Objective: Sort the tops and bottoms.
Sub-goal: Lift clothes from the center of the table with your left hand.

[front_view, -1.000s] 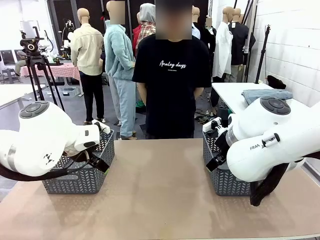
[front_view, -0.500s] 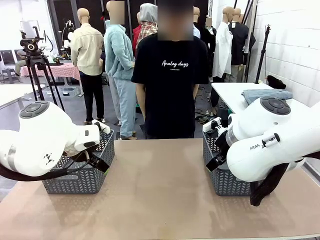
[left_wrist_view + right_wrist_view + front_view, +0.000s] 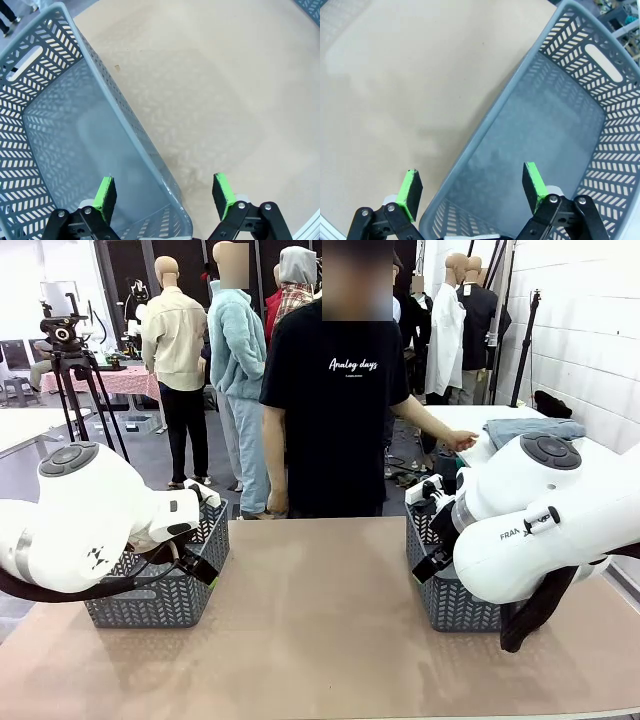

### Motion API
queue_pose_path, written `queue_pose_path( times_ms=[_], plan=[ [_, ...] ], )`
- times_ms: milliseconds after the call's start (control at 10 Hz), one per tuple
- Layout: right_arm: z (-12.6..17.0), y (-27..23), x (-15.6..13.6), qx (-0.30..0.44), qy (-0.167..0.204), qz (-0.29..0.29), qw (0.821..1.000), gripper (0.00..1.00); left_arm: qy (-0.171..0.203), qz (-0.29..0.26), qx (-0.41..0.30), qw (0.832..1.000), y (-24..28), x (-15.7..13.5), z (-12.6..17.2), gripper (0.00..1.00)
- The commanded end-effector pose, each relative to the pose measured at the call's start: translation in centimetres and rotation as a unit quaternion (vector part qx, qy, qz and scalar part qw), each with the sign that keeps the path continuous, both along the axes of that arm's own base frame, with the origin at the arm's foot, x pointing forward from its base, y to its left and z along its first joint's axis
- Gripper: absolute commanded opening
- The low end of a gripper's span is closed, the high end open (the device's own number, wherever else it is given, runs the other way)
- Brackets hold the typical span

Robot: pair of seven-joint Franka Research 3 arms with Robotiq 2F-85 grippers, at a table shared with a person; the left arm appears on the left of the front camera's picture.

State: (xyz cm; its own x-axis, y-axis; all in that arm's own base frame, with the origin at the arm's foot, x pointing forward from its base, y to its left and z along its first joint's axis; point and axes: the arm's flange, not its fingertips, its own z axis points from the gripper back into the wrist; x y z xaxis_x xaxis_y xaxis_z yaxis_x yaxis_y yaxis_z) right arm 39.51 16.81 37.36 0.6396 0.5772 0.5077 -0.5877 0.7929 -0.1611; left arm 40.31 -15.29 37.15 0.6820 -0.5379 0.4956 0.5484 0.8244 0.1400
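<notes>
Denim garment [image 3: 530, 428], blue and loosely bundled, is seen lying on a white side table [image 3: 470, 415] beyond the far right corner of the brown table [image 3: 320, 640], well apart from it. A person's hand [image 3: 462, 440] is stretched out to the side table's edge, just beside the denim; whether the cloth is touched cannot be told. The brown table's matte surface is crossed by soft shadows. Two grey perforated baskets are set on it: the left basket [image 3: 160, 592] at its left edge, the right basket [image 3: 440, 602] at its right edge. The left gripper [image 3: 164, 194] is held above the left basket's rim, jaws spread wide with nothing gripped, one green pad over the basket and the other over the brown table. The right gripper [image 3: 472, 184] is likewise spread wide with nothing gripped, astride the right basket's rim. Beyond the brown table's far left a camera tripod [image 3: 62, 332] is stood on grey flooring; along its right side a white brick wall [image 3: 590, 330] is seen
</notes>
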Motion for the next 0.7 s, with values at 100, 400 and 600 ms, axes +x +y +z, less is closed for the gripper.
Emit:
queue_pose_path(
  times_ms=[100,400,600],
  plan=[
    [0.00,-0.01,0.01,0.000,0.000,0.000,1.000,1.00,0.000,0.001,-0.001,1.000,0.14,0.05,0.00,1.00],
    [0.00,-0.01,0.01,0.000,0.000,0.000,1.000,1.00,0.000,0.001,-0.001,1.000,0.14,0.05,0.00,1.00],
    [0.00,-0.01,0.01,0.000,0.000,0.000,1.000,1.00,0.000,0.001,-0.001,1.000,0.14,0.05,0.00,1.00]
  ],
)
